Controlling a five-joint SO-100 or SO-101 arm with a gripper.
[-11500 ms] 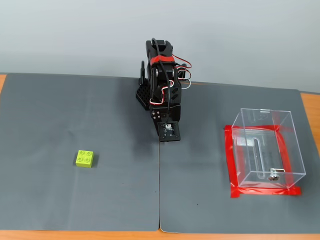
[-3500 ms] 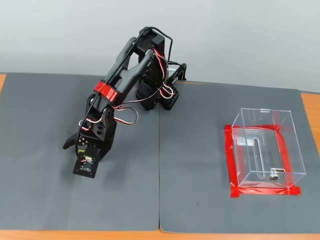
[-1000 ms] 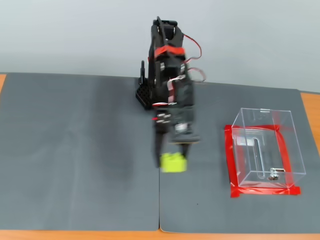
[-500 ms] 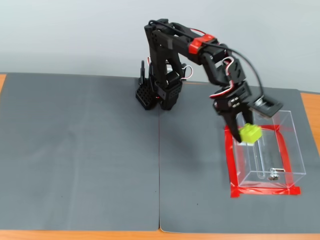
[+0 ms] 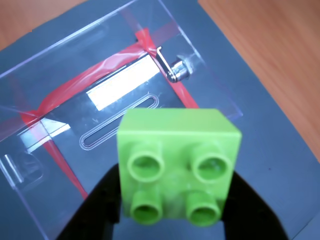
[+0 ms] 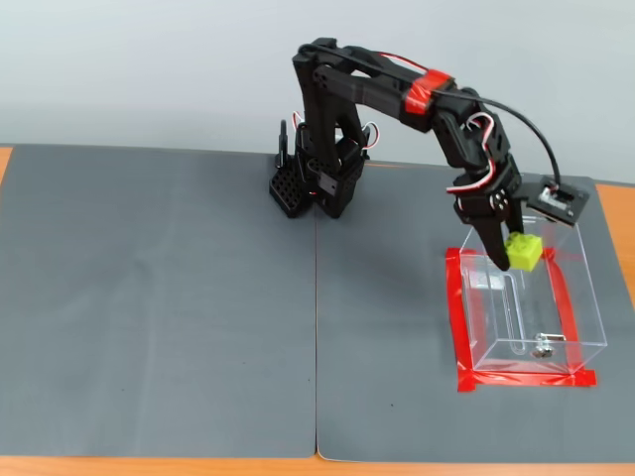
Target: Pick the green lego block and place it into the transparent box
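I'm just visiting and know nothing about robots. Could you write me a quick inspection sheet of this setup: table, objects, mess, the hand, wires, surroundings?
Surface: dark grey mat in two sheets over a wooden table.
Job's things: green lego block held above the transparent box; the box stands open-topped inside a red tape outline, with a small metal piece in it.
Clutter: nothing seen.
Hand: hand shut on the block, black fingers on either side, studs facing the wrist camera.
Cables: red, white and black wires along the arm; a black cable runs to the wrist camera.
Surroundings: plain pale wall.
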